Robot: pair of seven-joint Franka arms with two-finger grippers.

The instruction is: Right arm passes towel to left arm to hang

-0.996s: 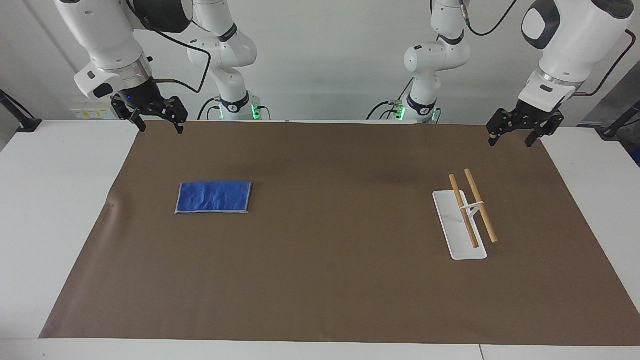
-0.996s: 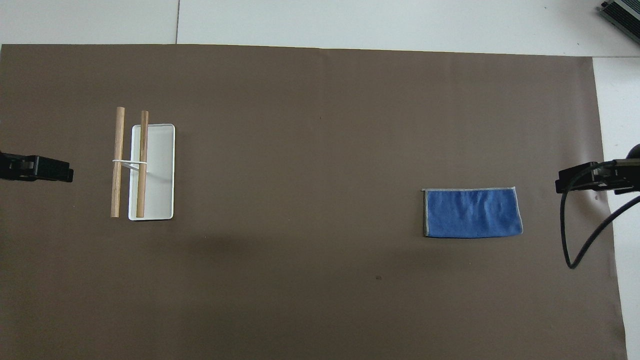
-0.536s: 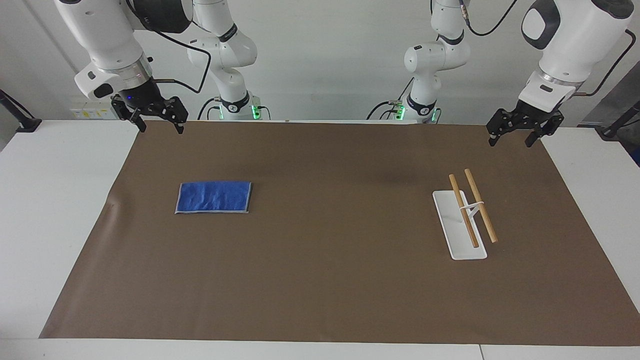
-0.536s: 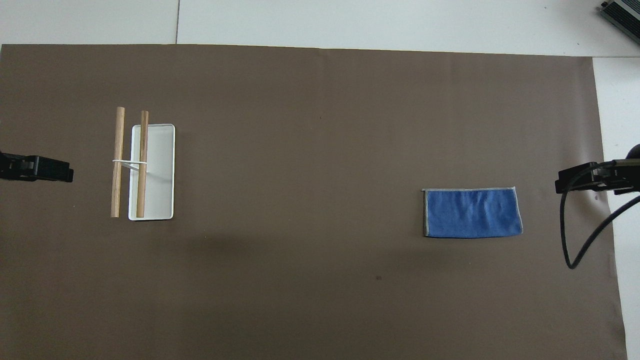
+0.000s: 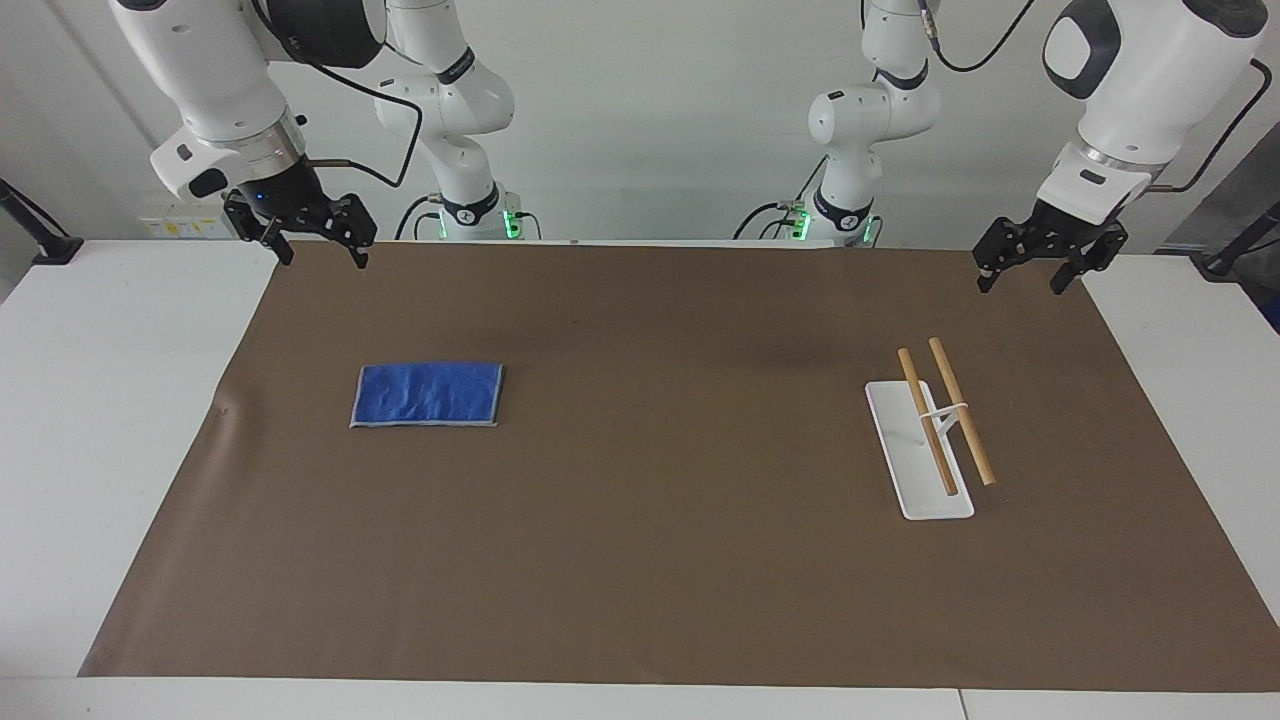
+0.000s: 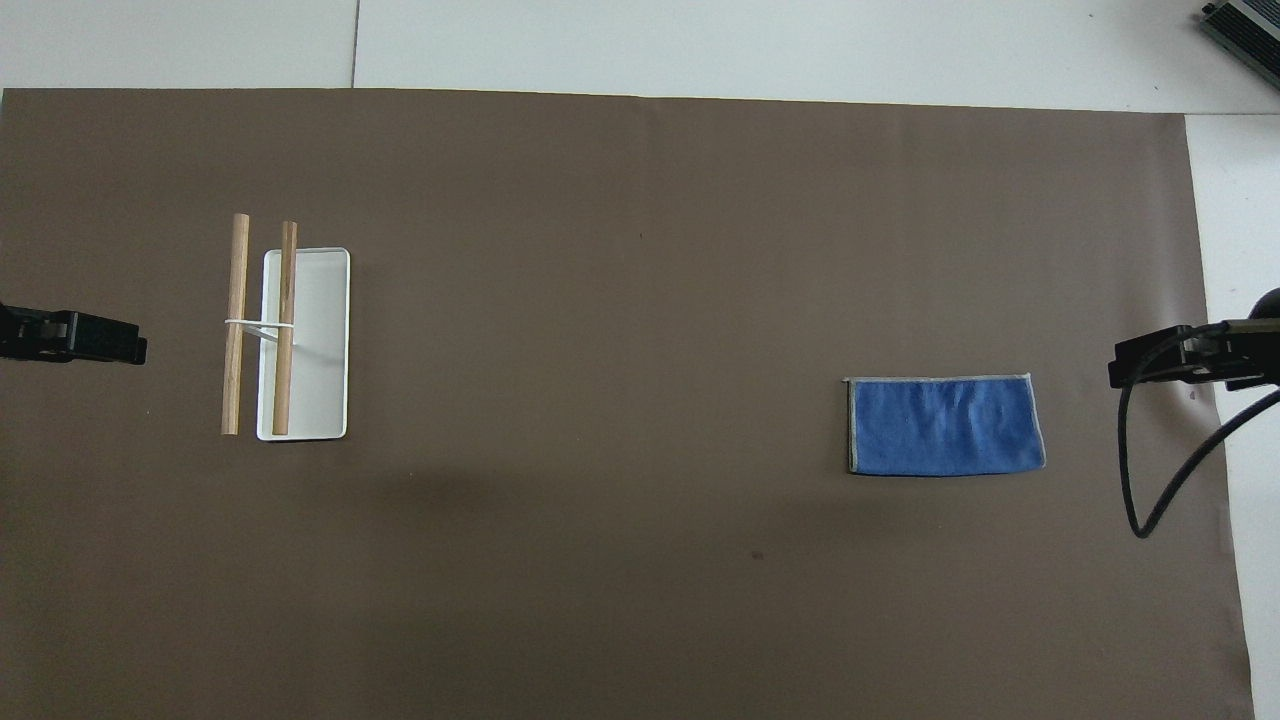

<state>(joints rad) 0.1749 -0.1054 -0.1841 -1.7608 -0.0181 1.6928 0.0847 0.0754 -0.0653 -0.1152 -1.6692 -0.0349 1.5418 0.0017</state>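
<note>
The blue towel (image 5: 428, 395) lies flat on the brown mat (image 5: 660, 560) at the right arm's end of the bench, placed for the right gripper (image 5: 318, 248), which hangs empty, fingers apart. The left gripper (image 5: 1033, 270) waits, also spread, near the wooden-bar rack (image 5: 935, 430) where it must hang.

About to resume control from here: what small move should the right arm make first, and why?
Probably bring the right gripper out over the blue towel and start lowering. The towel lies flat and untouched on the brown mat, the right gripper hangs open above the mat's edge by the robots, and the left gripper waits open near the wooden-bar rack.
</note>
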